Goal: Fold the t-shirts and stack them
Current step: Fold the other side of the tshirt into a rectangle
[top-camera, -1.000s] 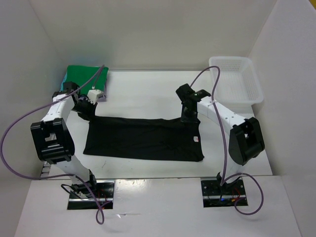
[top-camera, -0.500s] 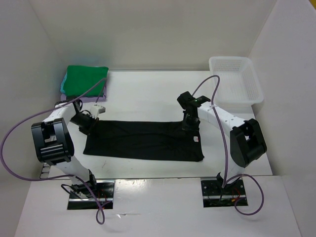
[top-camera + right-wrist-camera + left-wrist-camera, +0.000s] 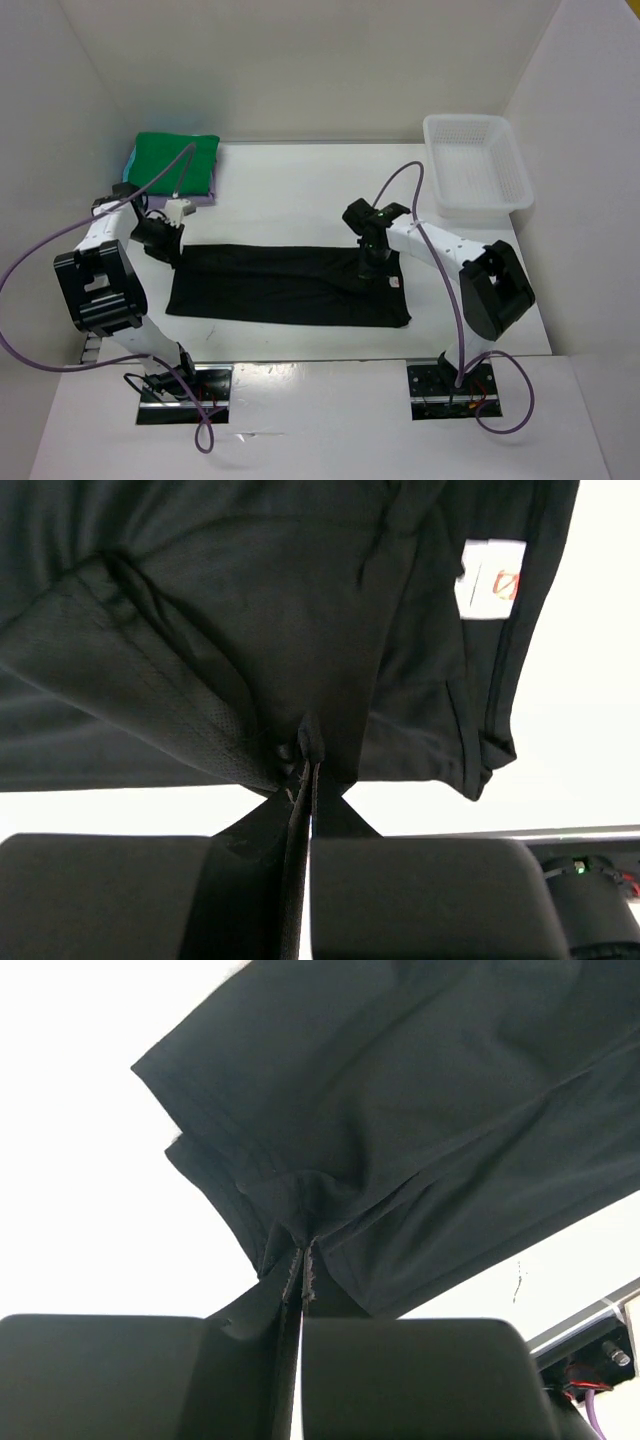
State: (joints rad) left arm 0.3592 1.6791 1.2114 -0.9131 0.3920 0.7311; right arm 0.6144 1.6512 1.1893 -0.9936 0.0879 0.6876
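Observation:
The black t-shirt (image 3: 285, 285) lies as a long band across the middle of the table. My left gripper (image 3: 163, 244) is shut on its far left corner; the left wrist view shows that gripper (image 3: 303, 1245) pinching a bunched fold of the black cloth (image 3: 420, 1110). My right gripper (image 3: 372, 264) is shut on the cloth midway between the far and near edges, near the right end. In the right wrist view, cloth (image 3: 250, 600) puckers at that gripper's tips (image 3: 308, 742), with a white label (image 3: 490, 578) beyond. A folded green t-shirt (image 3: 178, 163) tops a pile at the back left, with turquoise (image 3: 127, 172) and lavender (image 3: 206, 199) edges showing under it.
A white plastic bin (image 3: 477, 165) stands at the back right against the wall. White walls close in the left, back and right sides. Purple cables loop from both arms over the table's sides.
Both grippers have shifted nearer and a little left while still pinching the black shirt. The band of cloth looks slightly narrower now.

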